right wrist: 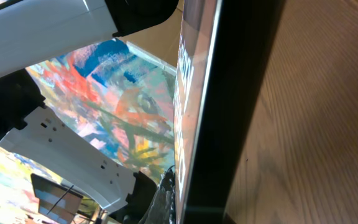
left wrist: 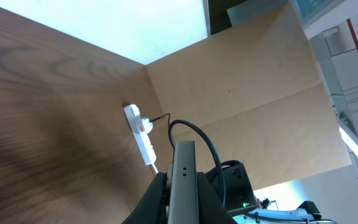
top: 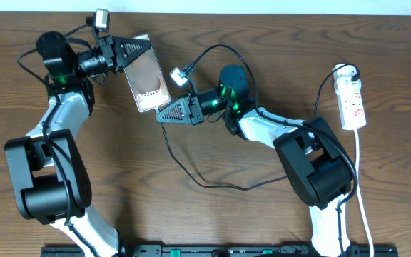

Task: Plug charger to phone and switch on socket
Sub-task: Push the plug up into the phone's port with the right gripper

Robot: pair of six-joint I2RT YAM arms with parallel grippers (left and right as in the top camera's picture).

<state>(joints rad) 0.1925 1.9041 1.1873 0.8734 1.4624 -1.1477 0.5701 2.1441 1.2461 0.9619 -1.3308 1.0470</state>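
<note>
The phone (top: 148, 75), bronze with white "Galaxy" lettering, is held tilted above the table at the back left. My left gripper (top: 135, 48) is shut on its far end; in the left wrist view the phone's edge (left wrist: 182, 168) stands between the fingers (left wrist: 182, 199). My right gripper (top: 160, 116) is closed to a point at the phone's near corner. The charger cable (top: 205, 182) runs out from under it; the plug is hidden. The right wrist view shows the phone's glossy face (right wrist: 194, 93) right beside the fingertips (right wrist: 169, 199). The white socket (top: 352, 100) lies at the far right and also shows in the left wrist view (left wrist: 143, 132).
The socket's white cord (top: 361, 185) runs down the right side to the front edge. The black cable loops across the wooden table (top: 212, 221) between the arms. A cardboard wall (left wrist: 241, 81) stands behind the socket.
</note>
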